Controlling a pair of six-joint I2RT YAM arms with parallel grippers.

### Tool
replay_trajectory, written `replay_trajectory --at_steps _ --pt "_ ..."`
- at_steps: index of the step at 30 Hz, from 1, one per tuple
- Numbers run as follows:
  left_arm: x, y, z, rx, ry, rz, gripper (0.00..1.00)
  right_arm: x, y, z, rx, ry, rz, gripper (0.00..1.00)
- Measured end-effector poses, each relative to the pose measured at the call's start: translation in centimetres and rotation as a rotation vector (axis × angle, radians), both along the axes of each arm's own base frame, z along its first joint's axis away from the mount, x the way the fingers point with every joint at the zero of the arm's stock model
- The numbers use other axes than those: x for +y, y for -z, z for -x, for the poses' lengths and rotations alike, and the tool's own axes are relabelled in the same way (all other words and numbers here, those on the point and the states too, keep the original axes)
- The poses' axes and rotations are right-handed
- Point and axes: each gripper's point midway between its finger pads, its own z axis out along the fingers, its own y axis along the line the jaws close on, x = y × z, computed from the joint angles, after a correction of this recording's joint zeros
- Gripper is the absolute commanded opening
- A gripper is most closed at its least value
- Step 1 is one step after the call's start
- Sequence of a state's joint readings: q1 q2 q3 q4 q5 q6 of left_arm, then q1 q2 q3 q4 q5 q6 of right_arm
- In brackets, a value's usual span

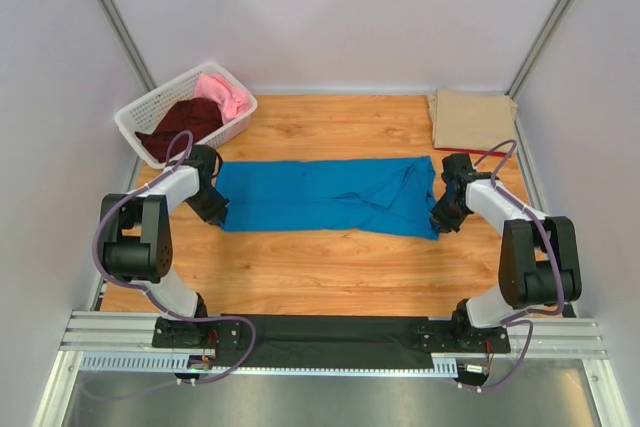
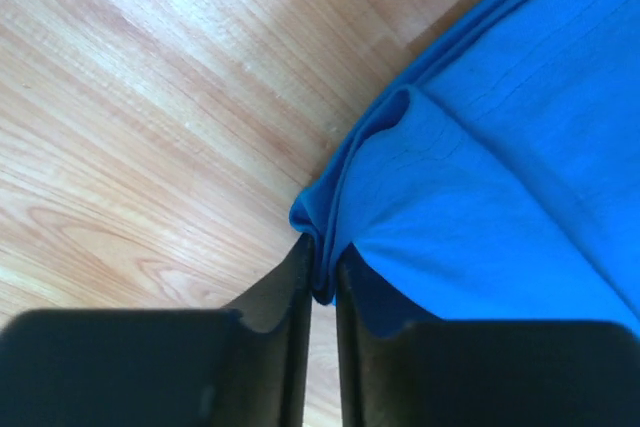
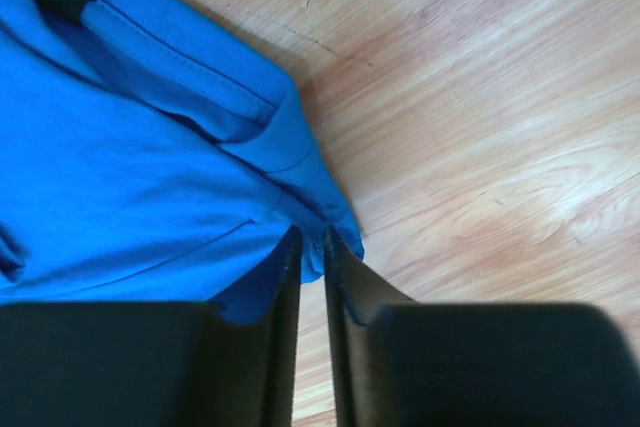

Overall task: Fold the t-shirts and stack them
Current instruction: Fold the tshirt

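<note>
Cloth limp and light, the bright blue short-sleeved t-shirt (image 1: pixel 325 195) lying as a long band across the middle of the wooden table (image 1: pixel 330 272) should sag unless carried by its end corners, where the left gripper (image 2: pixel 322 252) and right gripper (image 3: pixel 312 239) each pinch a fold, with bare wood in front and the white plastic lattice basket (image 1: pixel 135 125) and folded tan shirt (image 1: pixel 472 117) behind.

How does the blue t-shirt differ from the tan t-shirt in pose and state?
The blue t-shirt lies as a long strip across the middle of the table; the tan t-shirt is a compact folded square in the far right corner. The left gripper and right gripper each pinch one end of the blue one; none touches the tan one. Both lie outside the basket.
</note>
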State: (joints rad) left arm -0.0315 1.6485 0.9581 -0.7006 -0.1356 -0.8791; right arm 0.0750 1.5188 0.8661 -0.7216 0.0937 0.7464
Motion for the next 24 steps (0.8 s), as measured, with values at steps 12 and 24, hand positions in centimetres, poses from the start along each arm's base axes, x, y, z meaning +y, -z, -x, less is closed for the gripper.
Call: replay_trajectory --at_steps 12,24 --pt "0.1 -0.1 0.1 0.009 0.011 -0.008 0.0 -1.1 0.2 0.6 0.017 -0.057 0.065 0.01" --pt "-0.4 -1.6 2.7 -0.013 0.041 0.023 0.54 -1.7 -0.6 2.7 0.027 -0.069 0.09 0.27"
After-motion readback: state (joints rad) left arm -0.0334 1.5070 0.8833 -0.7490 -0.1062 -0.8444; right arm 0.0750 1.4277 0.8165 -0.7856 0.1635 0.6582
